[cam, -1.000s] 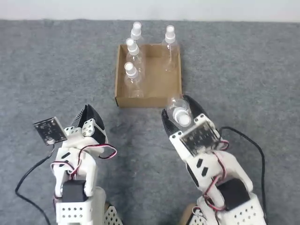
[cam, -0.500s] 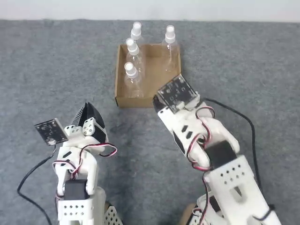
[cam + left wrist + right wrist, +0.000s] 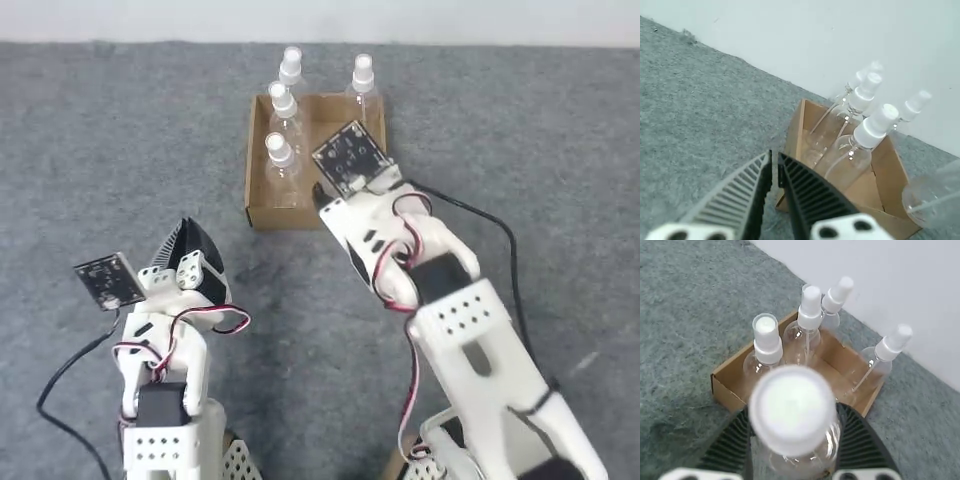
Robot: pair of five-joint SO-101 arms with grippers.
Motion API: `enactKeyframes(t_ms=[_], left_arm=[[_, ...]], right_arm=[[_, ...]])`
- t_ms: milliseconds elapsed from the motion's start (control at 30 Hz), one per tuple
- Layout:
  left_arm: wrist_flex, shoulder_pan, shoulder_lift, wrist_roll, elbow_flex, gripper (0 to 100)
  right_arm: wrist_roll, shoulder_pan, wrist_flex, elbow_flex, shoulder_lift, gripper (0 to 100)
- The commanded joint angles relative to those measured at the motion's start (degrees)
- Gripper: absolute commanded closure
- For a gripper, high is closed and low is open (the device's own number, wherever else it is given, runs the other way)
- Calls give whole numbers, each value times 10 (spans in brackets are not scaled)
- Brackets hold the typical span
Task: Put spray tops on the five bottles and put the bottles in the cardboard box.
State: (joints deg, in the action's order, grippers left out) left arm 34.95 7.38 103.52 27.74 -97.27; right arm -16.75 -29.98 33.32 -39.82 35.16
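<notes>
In the right end effector (image 3: pixel 795 440): fifth bottle (image 3: pixel 790 410), spray top on, firmly grasped.
Just beyond it: cardboard box (image 3: pixel 727 385) holding four bottles (image 3: pixel 767 347), all topped.
Left end effector (image 3: pixel 775 170): clenched, empty.
Remaining: probably only setting the fifth bottle inside.

Brown box (image 3: pixel 325 120), open, upper middle of frame. Four clear bottles (image 3: pixel 287 178) stand inside, white tops (image 3: pixel 279 150) on. Fifth bottle (image 3: pixel 794 415), top on, tilted, over box's near side.
</notes>
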Motion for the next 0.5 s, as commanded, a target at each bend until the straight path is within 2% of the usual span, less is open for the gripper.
enactKeyframes(t_ms=[0, 333, 467], left_arm=[[-17, 1, 9, -5, 7, 987], [-16, 1, 8, -5, 7, 987], [-7, 2, 9, -5, 7, 987]], right_arm=[[-2, 7, -19, 74, -32, 992], [2, 15, -19, 152, -121, 992], [67, 41, -19, 182, -158, 992]])
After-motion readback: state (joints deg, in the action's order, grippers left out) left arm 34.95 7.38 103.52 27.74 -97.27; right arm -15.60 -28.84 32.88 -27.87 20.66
